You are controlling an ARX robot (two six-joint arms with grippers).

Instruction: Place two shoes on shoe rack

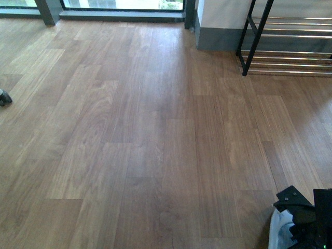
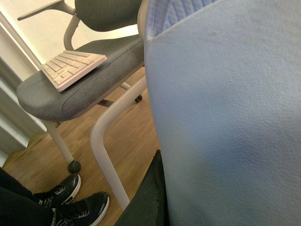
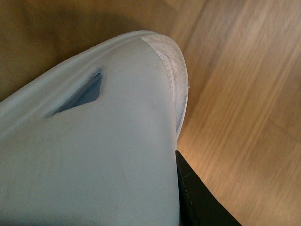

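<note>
The left fingers seem to clench one shoe, the right fingers the other shoe, and the rack holds none yet.

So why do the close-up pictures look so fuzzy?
Left wrist view: the shoe fills half the frame, too close to focus; the chair behind is sharp. Right wrist view: the other shoe looks pale and soft, floor blurred. Front view: window light sheens the floor.

Soft daylight, blurry wrist close-ups
</note>
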